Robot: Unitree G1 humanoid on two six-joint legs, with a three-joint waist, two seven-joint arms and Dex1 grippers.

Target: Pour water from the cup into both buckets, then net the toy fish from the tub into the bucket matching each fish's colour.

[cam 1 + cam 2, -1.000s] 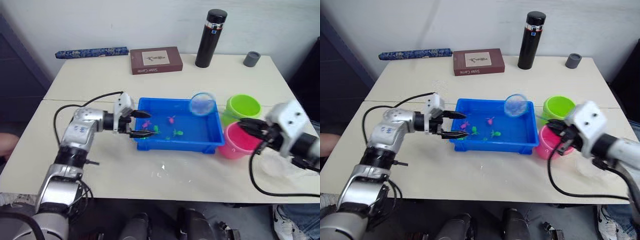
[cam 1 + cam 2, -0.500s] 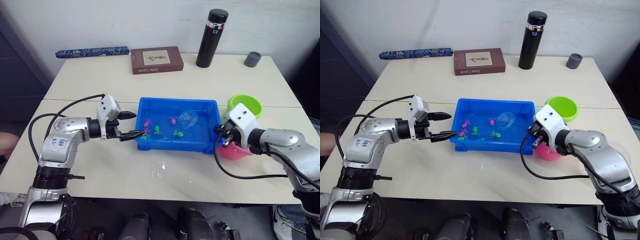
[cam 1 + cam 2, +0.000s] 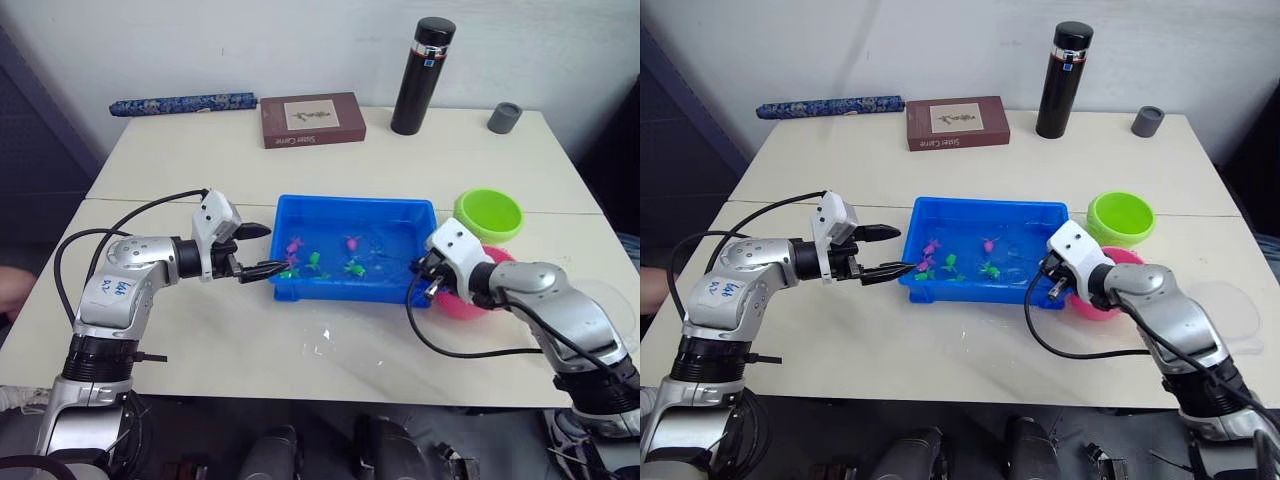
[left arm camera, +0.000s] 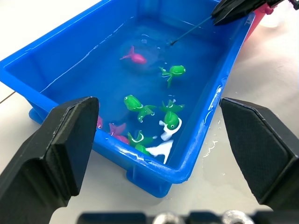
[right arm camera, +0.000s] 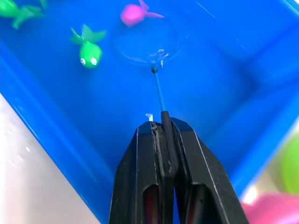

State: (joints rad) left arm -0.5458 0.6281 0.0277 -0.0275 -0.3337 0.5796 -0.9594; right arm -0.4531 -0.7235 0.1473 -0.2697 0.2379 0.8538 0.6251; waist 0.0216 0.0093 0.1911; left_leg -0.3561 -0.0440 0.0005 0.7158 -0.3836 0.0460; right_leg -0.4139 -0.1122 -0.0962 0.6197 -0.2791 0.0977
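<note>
The right gripper [image 5: 161, 133], clamped on the net [image 5: 148, 46] (hoop submerged beside a pink fish [image 5: 133, 13] in the tub [image 3: 425, 290]), risks scooping empty if lifted off-centre.

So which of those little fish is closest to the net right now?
The pink fish just beyond the net's hoop, alone toward the tub's far side; the other pink ones lie at the left end.

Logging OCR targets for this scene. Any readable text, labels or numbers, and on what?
Brown box: a white picture label and a line of white print on its front edge, roughly readable as 'Sister Carrie'.
Black flask: small blue mark near the top, unreadable.
Left arm: blue handwritten marks on the casing, not legible.
Nothing else carries text.
</note>
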